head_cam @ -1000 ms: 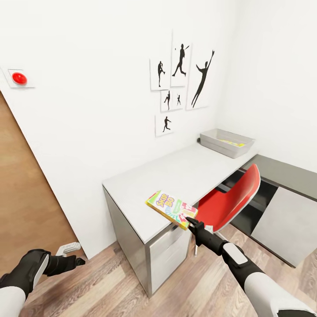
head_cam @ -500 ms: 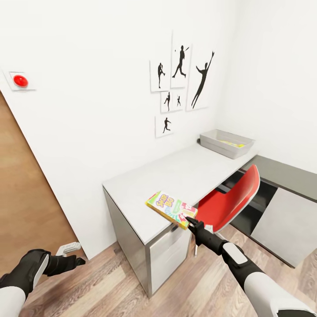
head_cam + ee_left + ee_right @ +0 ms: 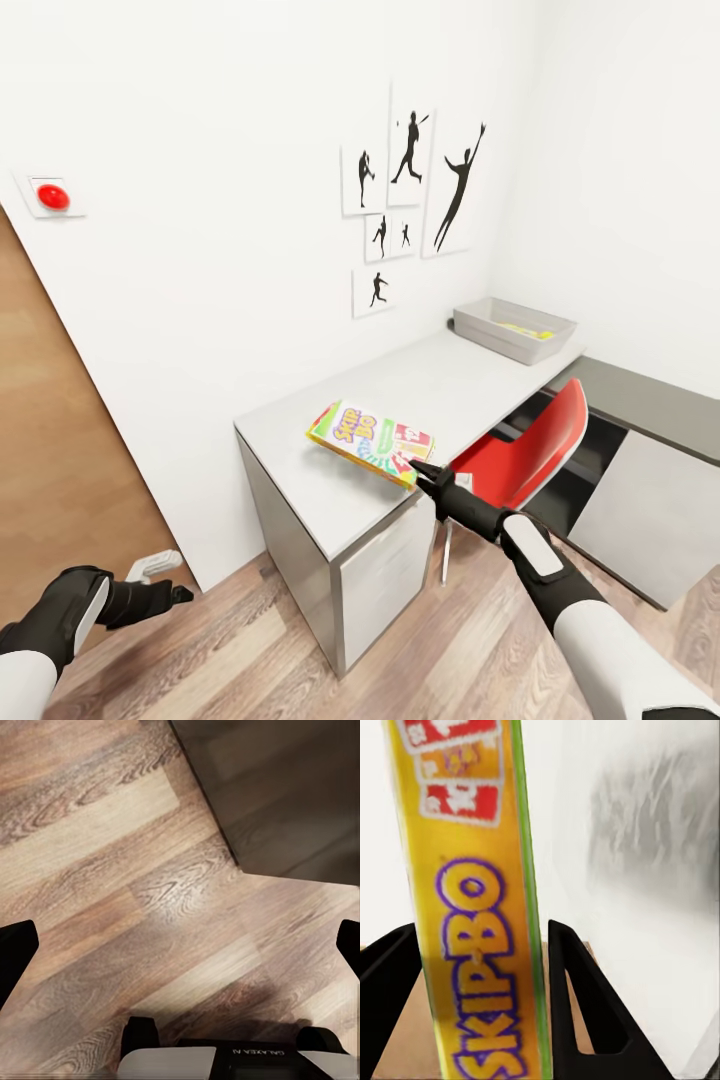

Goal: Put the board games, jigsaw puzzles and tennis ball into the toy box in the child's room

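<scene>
The right claw (image 3: 418,468) is clamped on a board game (image 3: 371,442), a flat box with a yellow and green cover printed "SKIP-BO"; in the right wrist view the box's yellow edge (image 3: 472,907) stands between the two black fingers (image 3: 574,990), which press on either face of it. The claw grips the box at its near right corner and holds it tilted above the front part of the pale grey desk (image 3: 400,400), over the near end, clear of the top as far as the head view tells. Just right of the claw a red chair (image 3: 525,450) is pushed in under the desk, and beyond it a lower dark grey top (image 3: 650,395) joins on at the corner of the room. At the far end of the pale top, against the wall, sits the toy box (image 3: 512,330), a shallow grey tray with something yellow lying inside it; it is well apart from the held game. Black figure prints (image 3: 410,190) hang on the white wall above the desk, and a red button (image 3: 53,197) sits on the wall at the left. The left claw (image 3: 175,596) hangs low over the wood-plank floor (image 3: 150,907), its fingers apart with nothing between them.
</scene>
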